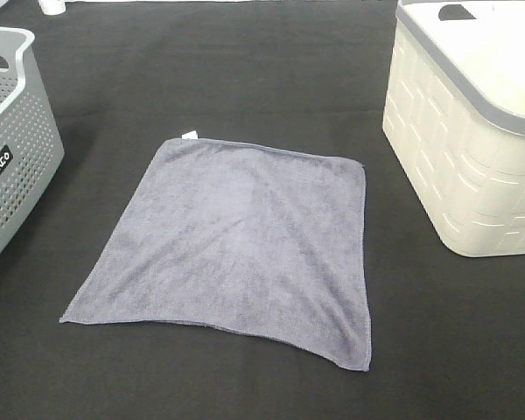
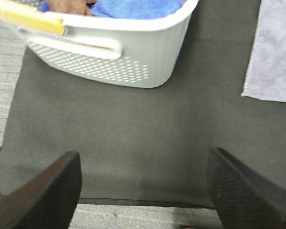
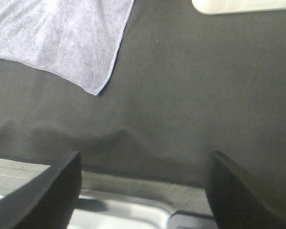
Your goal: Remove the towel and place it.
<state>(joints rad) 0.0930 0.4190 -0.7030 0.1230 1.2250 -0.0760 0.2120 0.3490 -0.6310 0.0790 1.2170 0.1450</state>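
The slate-grey towel (image 1: 236,241) lies flat and spread out on the black table covering in the middle of the exterior high view, with a small white tag (image 1: 190,135) at its far left corner. Neither gripper shows in that view. In the left wrist view my left gripper (image 2: 143,191) is open and empty above the black covering near the table's front edge, with the towel's edge (image 2: 274,52) off to one side. In the right wrist view my right gripper (image 3: 143,191) is open and empty, with the towel's near corner (image 3: 62,43) ahead of it.
A grey perforated basket (image 1: 9,131) stands at the left; the left wrist view shows it (image 2: 114,62) holding blue cloth (image 2: 133,7). A cream basket with a grey rim (image 1: 472,131) stands at the right. The table's front edge (image 3: 133,176) lies under both grippers.
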